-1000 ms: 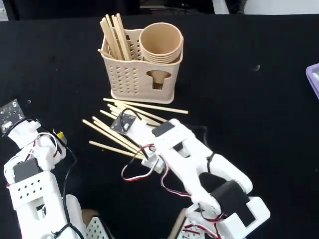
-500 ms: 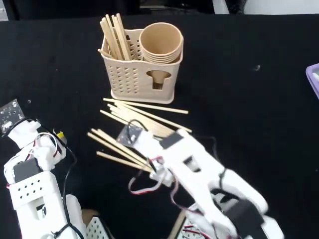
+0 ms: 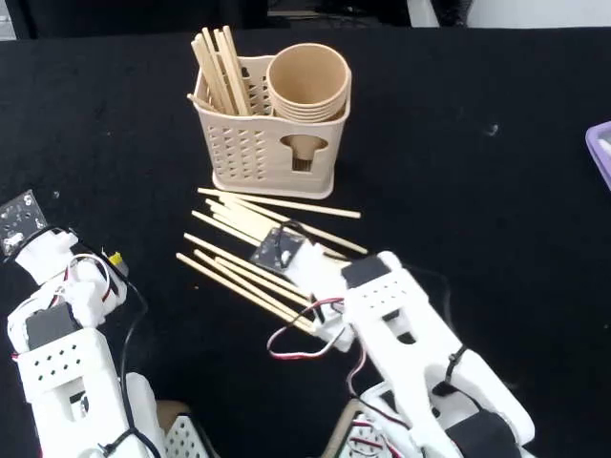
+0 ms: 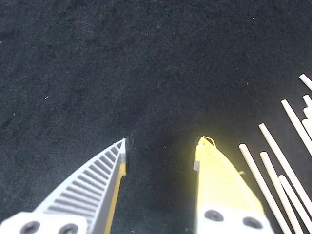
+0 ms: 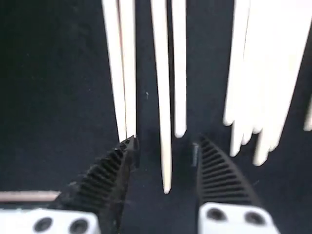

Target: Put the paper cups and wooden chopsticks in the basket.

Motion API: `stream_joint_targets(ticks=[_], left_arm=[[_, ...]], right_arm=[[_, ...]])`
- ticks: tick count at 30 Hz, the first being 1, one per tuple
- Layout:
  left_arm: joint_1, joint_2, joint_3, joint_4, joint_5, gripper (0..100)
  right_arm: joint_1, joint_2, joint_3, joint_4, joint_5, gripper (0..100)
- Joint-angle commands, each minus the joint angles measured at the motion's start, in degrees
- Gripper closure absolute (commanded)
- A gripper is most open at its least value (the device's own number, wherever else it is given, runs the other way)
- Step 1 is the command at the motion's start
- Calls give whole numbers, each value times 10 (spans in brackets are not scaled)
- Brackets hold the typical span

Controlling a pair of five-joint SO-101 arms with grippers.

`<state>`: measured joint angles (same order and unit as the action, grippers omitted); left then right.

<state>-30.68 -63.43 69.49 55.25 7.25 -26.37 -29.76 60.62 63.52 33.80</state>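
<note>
From above, the arm's white body hides the black right gripper [image 5: 164, 144]; its spread jaws straddle one pale wooden chopstick [image 5: 162, 122]. The yellow-and-white left gripper [image 4: 162, 141] gapes.

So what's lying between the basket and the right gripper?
Loose chopsticks on the black table. The high view shows them fanned out in front of the basket; the right wrist view shows them reaching the open right gripper.

Paper cups [image 3: 308, 78] in basket [image 3: 250, 153], loose chopsticks [image 3: 243, 219] on table [image 3: 477, 239] before it

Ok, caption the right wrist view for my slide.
Open right gripper straddling one wooden chopstick among others on black table.
</note>
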Motion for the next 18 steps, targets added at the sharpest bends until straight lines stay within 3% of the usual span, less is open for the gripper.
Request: stream_joint_targets(ticks=[1,8,18], left_arm=[[-1,2,-5,-10,0,771],[-4,2,-5,-10,0,771],[-4,2,-5,-10,0,770]], right_arm=[[-59,-16,-64,-26,-61,834],[-101,103,-83,-173,-105,819],[-98,260,-184,-183,-100,821]])
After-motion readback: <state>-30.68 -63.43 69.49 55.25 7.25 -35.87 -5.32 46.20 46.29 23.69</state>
